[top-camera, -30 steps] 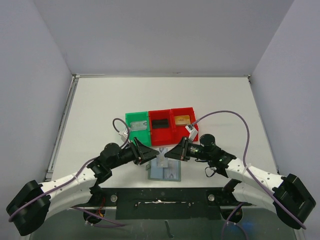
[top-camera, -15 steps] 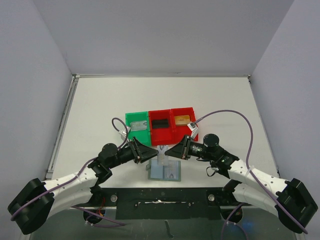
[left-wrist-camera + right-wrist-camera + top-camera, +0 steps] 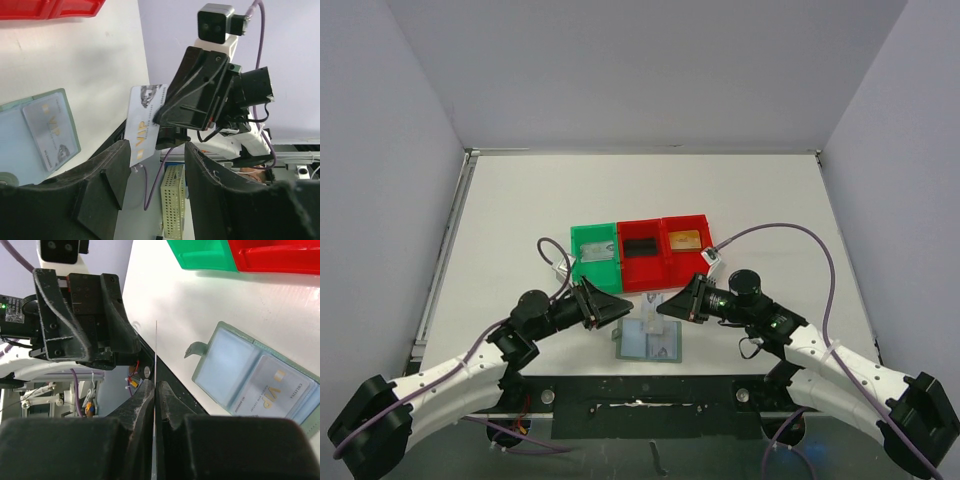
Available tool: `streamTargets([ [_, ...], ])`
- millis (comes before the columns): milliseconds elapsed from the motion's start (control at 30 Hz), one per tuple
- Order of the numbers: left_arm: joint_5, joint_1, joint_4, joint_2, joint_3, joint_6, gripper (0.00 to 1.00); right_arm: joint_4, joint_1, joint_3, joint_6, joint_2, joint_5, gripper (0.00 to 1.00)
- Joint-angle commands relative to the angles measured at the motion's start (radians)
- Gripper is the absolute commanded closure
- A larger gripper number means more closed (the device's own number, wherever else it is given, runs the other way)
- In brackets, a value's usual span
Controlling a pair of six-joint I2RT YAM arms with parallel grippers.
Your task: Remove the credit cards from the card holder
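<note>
Card printed "VIP" hangs above the surface, clamped in the right gripper's jaws. A second "VIP" card sits in the open holder. The left gripper's jaws are apart.

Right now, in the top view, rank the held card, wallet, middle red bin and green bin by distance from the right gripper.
1. Card, pinched in the jaws of the right gripper.
2. Wallet, on the near side, and middle red bin, on the far side: too close to call.
3. Green bin, farther back and to the left.
</note>
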Motion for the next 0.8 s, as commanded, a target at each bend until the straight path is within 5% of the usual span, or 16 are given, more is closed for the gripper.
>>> streamTargets([
  [0, 0.0, 0.005, 0.014, 0.022, 0.047, 0.025, 0.53, 0.082, -0.006, 0.04, 0.002, -0.019, -0.025, 1.0],
  [233, 0.067, 0.011, 0.217, 0.105, 0.01, -0.04, 0.52, 0.16, -0.006, 0.03, 0.026, -0.021, -0.066, 1.0],
  [767, 0.271, 0.043, 0.317, 0.173, 0.07, -0.026, 0.61, 0.278, -0.004, 0.003, 0.074, 0.014, -0.135, 1.0],
])
